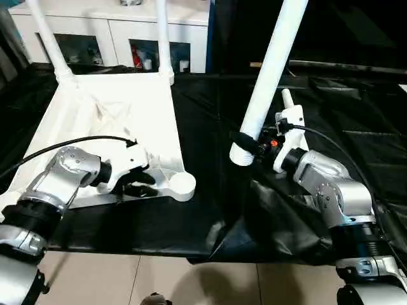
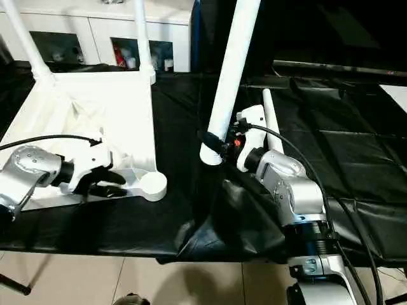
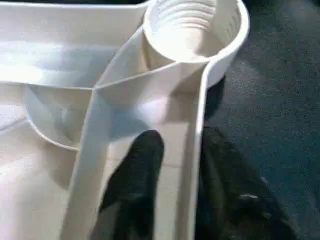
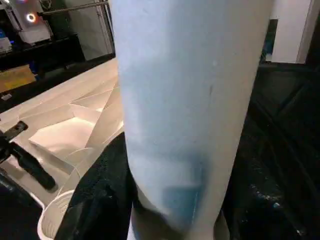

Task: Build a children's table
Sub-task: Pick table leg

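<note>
Both pincers [image 1: 133, 180] [image 1: 249, 145] clamped, forearms forward

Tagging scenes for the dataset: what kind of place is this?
Probably an indoor lab or workshop. A bench draped in black sheeting holds the upturned tabletop, a white cabinet with glass doors stands behind it, and the floor is tiled.
</note>
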Available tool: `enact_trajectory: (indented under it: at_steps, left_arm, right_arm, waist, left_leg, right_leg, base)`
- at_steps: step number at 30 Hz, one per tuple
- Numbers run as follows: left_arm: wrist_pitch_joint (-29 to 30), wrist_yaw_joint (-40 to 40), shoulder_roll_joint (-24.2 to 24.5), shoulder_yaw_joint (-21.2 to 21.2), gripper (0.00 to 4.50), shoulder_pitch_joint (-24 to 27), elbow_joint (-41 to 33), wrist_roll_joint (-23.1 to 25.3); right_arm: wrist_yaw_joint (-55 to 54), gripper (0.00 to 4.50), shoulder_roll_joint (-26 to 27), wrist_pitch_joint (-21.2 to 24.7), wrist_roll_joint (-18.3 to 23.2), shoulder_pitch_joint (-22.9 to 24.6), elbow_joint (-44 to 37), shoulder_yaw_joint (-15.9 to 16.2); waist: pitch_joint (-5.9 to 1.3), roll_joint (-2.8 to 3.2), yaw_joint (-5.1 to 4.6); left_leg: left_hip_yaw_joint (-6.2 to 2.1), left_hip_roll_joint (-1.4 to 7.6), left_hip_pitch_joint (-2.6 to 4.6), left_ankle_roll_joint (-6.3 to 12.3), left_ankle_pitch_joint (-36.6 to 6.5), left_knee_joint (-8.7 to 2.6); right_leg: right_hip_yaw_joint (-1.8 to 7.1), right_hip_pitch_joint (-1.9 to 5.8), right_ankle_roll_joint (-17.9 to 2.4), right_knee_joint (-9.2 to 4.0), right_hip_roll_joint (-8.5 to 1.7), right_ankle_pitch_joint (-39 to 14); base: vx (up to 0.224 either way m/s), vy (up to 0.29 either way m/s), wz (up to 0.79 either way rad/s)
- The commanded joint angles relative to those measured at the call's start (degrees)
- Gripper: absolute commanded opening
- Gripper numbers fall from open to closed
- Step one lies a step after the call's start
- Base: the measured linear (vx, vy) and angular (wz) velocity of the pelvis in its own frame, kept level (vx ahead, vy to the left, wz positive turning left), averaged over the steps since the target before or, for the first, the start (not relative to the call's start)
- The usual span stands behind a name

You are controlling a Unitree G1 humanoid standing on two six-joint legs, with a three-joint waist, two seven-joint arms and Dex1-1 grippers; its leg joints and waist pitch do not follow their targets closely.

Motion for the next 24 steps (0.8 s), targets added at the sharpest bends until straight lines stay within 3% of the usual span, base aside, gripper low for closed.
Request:
enact_trajectory:
  at_steps: [1,13,15,17,20,24]
  left_arm:
    - [-1.2,-0.7,0.2,0.2,1.02,-1.0,1.1,0.6]
    - [1.4,0.3,-0.8,2.6,0.06,0.5,0.8,-0.1]
    - [6.6,2.5,-4.8,4.3,0.02,1.6,-4.0,-3.3]
    - [7.8,4.1,-6.8,4.5,0.0,1.9,-5.6,-3.8]
    - [9.3,8.8,-14.5,2.7,0.0,2.3,-9.3,-4.1]
    - [10.1,11.8,-19.1,1.4,0.0,1.5,-8.9,-2.0]
  right_arm:
    - [0.1,1.91,-0.6,-0.9,-0.4,-0.4,-0.9,0.1]
    - [0.6,1.91,-0.4,-1.1,-0.5,-0.2,-0.8,0.8]
    - [0.6,1.91,0.2,0.3,0.6,0.1,-1.4,0.7]
    - [0.9,1.91,0.4,0.9,1.0,0.3,-1.7,0.9]
    - [3.6,1.91,-0.3,2.5,0.9,0.7,-1.7,3.3]
    - [3.6,1.91,0.2,1.4,0.0,-0.2,0.2,3.9]
  waist:
    - [-4.71,1.35,-0.13]
    - [-4.56,1.34,-0.18]
    - [-4.49,0.84,-0.28]
    - [-4.65,0.86,-0.09]
    - [-4.87,0.38,0.06]
    - [-4.85,0.36,0.34]
  left_leg:
    - [-0.42,1.07,1.91,-4.63,-19.0,-4.22]
    - [-0.43,1.15,1.94,-4.56,-19.7,-4.34]
    - [-0.43,1.36,1.89,-4.51,-19.6,-4.41]
    - [-0.33,1.27,1.84,-3.94,-18.3,-4.19]
    - [-0.11,1.13,1.34,-2.17,-14.1,-3.78]
    - [-0.07,1.07,1.19,-1.38,-12.6,-3.64]
  right_leg:
    - [2.53,2.36,-12.2,-4.3,-3.67,-7.6]
    - [2.58,2.26,-12.2,-4.38,-3.8,-9.2]
    - [2.56,2.34,-12.5,-4.33,-3.95,-9.7]
    - [2.56,2.33,-12.8,-4.32,-3.96,-8.6]
    - [2.57,2.91,-13.1,-4.11,-3.82,-3.7]
    - [2.54,2.87,-12.5,-4.31,-3.73,-3.7]
  base:
    - [0.0,0.0,0.0]
    - [0.0,0.0,0.0]
    - [0.0,0.0,0.0]
    - [0.0,0.0,0.0]
    - [0.0,0.0,0.0]
    - [0.0,0.0,0.0]
